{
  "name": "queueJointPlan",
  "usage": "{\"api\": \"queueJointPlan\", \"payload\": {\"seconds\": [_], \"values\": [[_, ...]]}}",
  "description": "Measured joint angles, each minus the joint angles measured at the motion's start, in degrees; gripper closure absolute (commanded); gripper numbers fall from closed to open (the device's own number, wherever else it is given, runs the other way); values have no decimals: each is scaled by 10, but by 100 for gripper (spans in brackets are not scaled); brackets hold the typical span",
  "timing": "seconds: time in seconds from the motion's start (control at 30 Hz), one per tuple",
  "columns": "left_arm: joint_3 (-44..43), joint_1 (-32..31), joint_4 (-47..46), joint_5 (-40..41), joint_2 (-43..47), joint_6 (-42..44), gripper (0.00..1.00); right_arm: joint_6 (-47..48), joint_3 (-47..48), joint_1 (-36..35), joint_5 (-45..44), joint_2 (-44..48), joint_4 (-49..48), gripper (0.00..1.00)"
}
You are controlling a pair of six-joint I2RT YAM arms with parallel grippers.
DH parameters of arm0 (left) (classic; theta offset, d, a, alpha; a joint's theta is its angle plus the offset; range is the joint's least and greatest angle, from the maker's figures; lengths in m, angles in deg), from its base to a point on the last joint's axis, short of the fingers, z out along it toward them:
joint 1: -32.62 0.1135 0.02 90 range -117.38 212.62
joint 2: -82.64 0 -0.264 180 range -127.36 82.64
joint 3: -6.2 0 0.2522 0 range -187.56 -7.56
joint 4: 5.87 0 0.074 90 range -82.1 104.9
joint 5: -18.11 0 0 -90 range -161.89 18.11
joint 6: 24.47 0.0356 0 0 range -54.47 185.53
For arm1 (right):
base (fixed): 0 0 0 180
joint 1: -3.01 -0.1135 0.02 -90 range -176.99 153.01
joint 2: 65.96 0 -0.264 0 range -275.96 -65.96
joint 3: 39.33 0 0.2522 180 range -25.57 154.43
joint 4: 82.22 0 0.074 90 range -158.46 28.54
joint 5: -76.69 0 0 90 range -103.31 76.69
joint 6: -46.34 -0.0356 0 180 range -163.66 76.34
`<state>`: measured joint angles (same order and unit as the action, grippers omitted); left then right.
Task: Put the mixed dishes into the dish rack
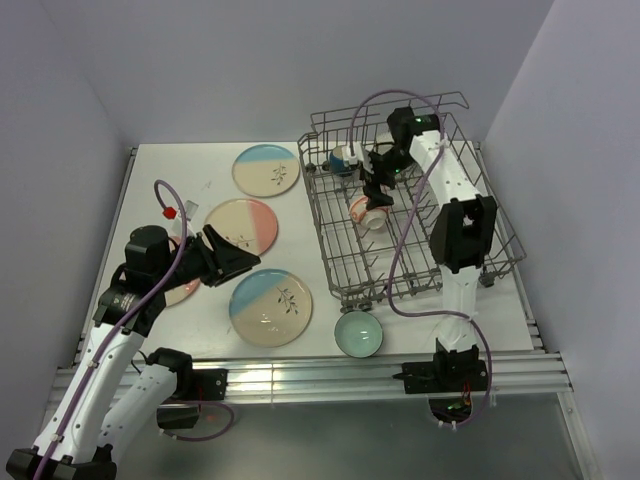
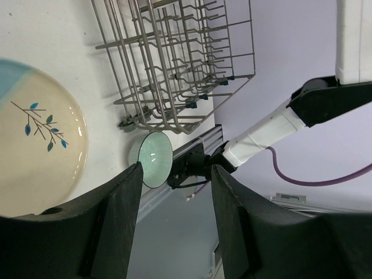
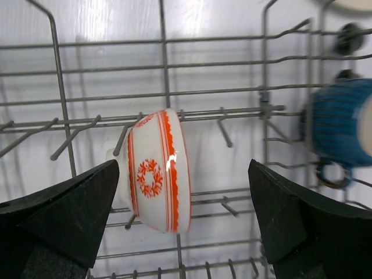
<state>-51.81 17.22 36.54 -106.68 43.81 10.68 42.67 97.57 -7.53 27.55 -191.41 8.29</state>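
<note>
Three dishes racked, the rest on the table

Three pieces sit inside the grey wire dish rack (image 1: pixel 350 260): a small orange-red bowl (image 1: pixel 368 212) tipped on its side, a dark-blue mug (image 1: pixel 340 160) toward the far left corner, and a cream cup at the back, partly hidden by the right gripper. The right gripper (image 1: pixel 378 188) hangs over the bowl with its jaws spread wide, touching nothing. Only the right wrist view shows the bowl's pattern of orange-red bands and a small wreath on white, with the mug blurred beside it.

On the white table (image 1: pixel 180 170), left of the rack, lie a far blue-and-cream plate (image 1: pixel 266 170), a pink-and-cream plate (image 1: pixel 240 226) and a near blue-and-cream plate (image 1: pixel 271 306). A fourth plate's rim (image 1: pixel 183 291) peeks out under the left arm (image 1: pixel 110 340). A pale teal bowl (image 1: pixel 358 333) sits just beside the rack's near left corner. The left gripper (image 1: pixel 238 262) hovers between the pink plate and the near plate, jaws apart and empty. Its wrist view makes out the blue leaf sprig (image 2: pixel 42 125) on the near plate and a small wheel (image 2: pixel 124 123) under the rack.
</note>
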Motion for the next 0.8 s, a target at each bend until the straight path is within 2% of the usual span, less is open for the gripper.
{"api": "queueJointPlan", "payload": {"seconds": [0.2,0.33,0.43,0.57,0.7,0.8], "values": [[0,-1,-17,0,-3,8,44,-41,-7,7,35,92,-9,0],[3,-40,-28,15,-24,7,45,-73,-73,7,65,188,-47,0],[16,-105,-37,45,-45,0,48,-111,-197,3,90,290,-121,0],[47,-240,-53,120,-77,-33,52,-230,-361,-24,96,418,-250,0],[56,-381,-60,207,-132,-78,58,-295,-364,-54,124,435,-274,1],[56,-454,-74,267,-179,-115,61,-352,-390,-59,130,449,-312,2]]}}
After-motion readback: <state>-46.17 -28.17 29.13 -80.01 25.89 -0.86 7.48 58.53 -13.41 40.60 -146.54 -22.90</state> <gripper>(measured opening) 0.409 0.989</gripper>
